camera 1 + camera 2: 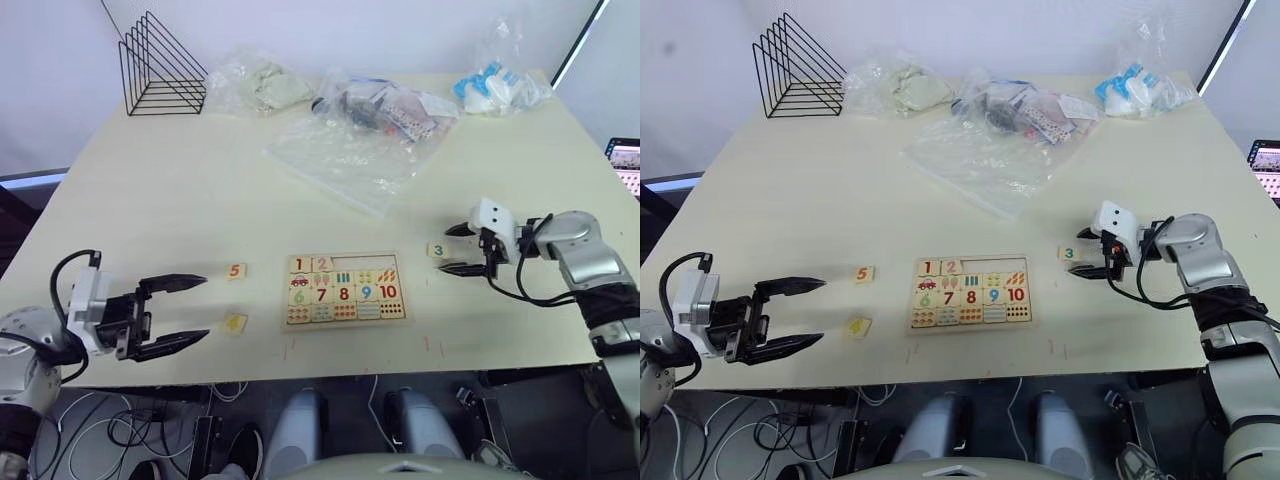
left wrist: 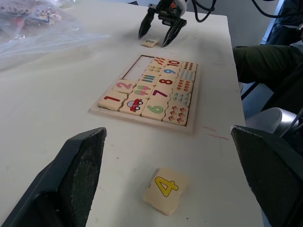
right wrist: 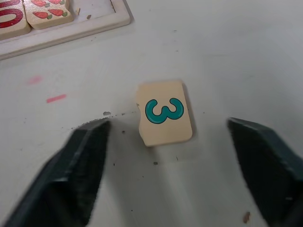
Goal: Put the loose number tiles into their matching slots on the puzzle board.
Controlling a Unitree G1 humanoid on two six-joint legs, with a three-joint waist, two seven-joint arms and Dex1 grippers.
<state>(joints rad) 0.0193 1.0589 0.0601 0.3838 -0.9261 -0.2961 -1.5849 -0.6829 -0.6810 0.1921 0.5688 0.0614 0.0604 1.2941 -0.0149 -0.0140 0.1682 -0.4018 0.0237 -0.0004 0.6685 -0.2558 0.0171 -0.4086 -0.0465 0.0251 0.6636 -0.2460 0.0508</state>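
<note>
Left gripper [image 1: 182, 313]: nearest the camera, at the table's [image 1: 180, 190] near left edge, fingers spread wide and empty, pointed toward tile 4. Tile 4 [image 1: 234, 323]: yellow numeral, flat on the table just ahead of the lower left fingertip, apart from it. Tile 5 [image 1: 236, 271]: orange numeral, just beyond tile 4, left of the board and clear of it. Board [image 1: 345, 289]: near the front edge at centre; 1 and 2 seated in the top row with an open gap to their right, 6 to 10 seated below (picture tiles fill the rest). Tile 3 [image 3: 164, 113]: teal numeral, flat on the table just right of the board, lying between the fingers of the right gripper [image 1: 457, 250], which stands wide open around it without touching. Step in hand, by judgement: the right gripper takes tile 3. To do it well, descend until the fingertips meet the table, close evenly on opposite edges, lift level, and seat the tile next to 2.
</note>
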